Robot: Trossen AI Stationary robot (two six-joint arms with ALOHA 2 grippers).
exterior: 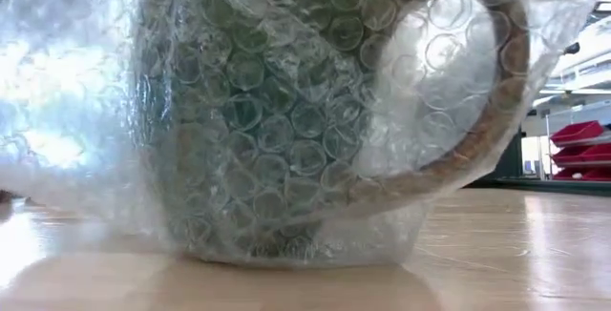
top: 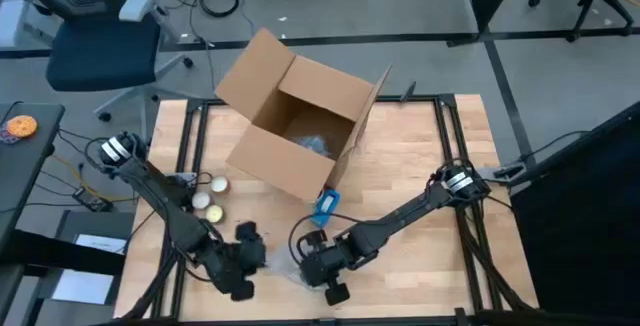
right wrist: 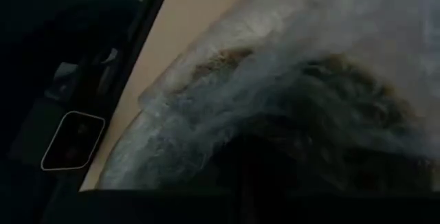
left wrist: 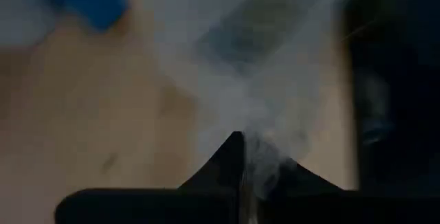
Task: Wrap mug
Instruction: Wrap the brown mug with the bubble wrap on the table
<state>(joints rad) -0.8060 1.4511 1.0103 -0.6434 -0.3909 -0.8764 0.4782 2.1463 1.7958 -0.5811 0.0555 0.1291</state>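
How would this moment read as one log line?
wrapping | mug in bubble wrap | left gripper pinching wrap | right gripper at mug

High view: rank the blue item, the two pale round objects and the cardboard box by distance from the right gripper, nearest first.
From the right gripper, low at the table's front:
1. Blue item, just behind it, beside the box.
2. Two pale round objects, off toward the left arm.
3. Cardboard box, open, at the table's back; its near wall is closer than item 2, but its middle is farther.

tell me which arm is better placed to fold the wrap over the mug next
Left, probably. Its fingers look pinched on an edge of the wrap, so it could pull that across the mug. The right gripper sits against the mug, better for steadying.
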